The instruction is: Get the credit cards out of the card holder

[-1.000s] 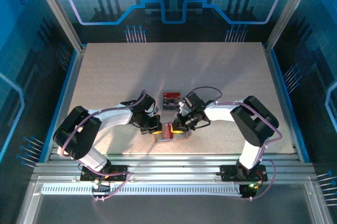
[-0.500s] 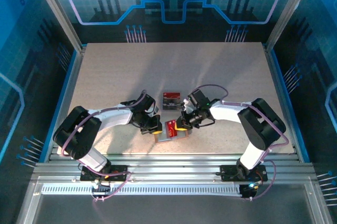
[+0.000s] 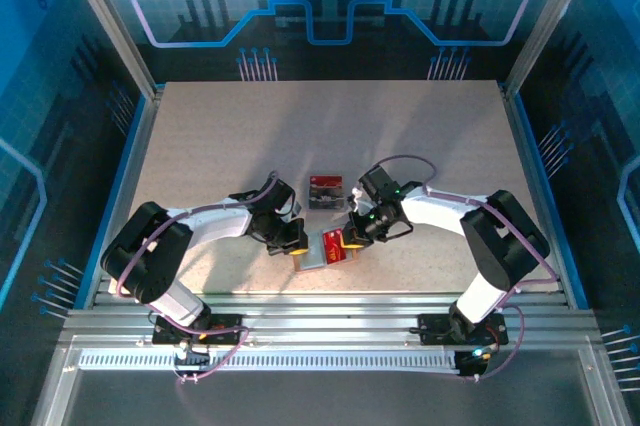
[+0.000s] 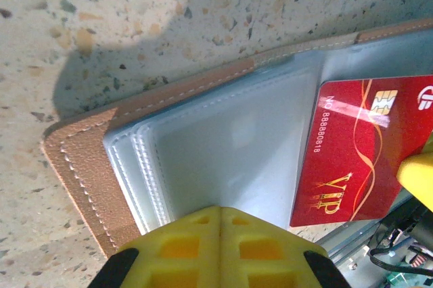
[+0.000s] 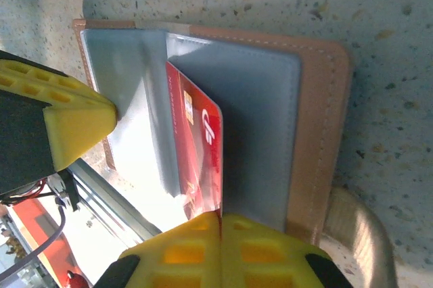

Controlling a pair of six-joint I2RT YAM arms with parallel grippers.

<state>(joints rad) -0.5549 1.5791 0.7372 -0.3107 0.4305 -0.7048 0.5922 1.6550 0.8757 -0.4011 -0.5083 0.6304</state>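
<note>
Red credit card nipped in right pincer, over open card holder

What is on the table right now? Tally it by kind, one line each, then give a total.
Card holder: 1, lying open
Red card: 1, pinched in the right gripper
Tray: 1, contents too small to count
Grippers: 2, the left gripper and the right, both shut
Total: 5
</note>
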